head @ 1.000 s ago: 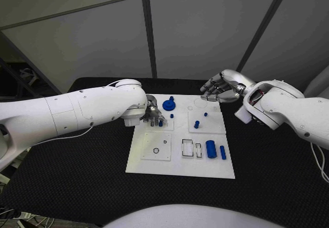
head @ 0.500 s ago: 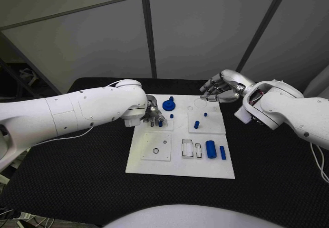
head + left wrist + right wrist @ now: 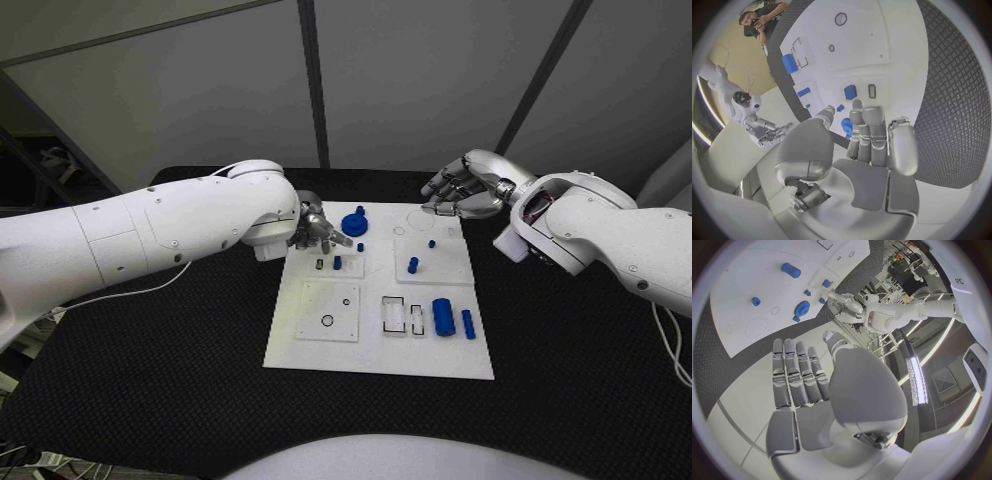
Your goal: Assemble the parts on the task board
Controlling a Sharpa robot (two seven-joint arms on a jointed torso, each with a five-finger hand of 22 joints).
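The white task board point(image 3: 378, 345) lies in the middle of the black table. A round blue part point(image 3: 355, 225) sits at its back, and a short blue peg point(image 3: 338, 263) stands in the small oblong plate behind the left square plate. Another peg point(image 3: 413, 265) stands right of it. A thick blue cylinder point(image 3: 443, 316) and a slim bar point(image 3: 469, 323) lie at the front right. My left hand point(image 3: 315, 232) hovers over the board's back left, fingers curled and holding nothing point(image 3: 870, 135). My right hand point(image 3: 464, 185) hangs above the back right corner, fingers straight and holding nothing point(image 3: 798, 375).
Empty slots and small holes point(image 3: 394, 312) mark the board's front half. Black mat point(image 3: 173, 360) surrounds the board on all sides. Grey wall panels point(image 3: 404, 70) rise behind the table's far edge.
My left hand has drawn back a little from the small oblong plate toward the board's back left, leaving the short blue peg standing free. The right hand has hardly moved.
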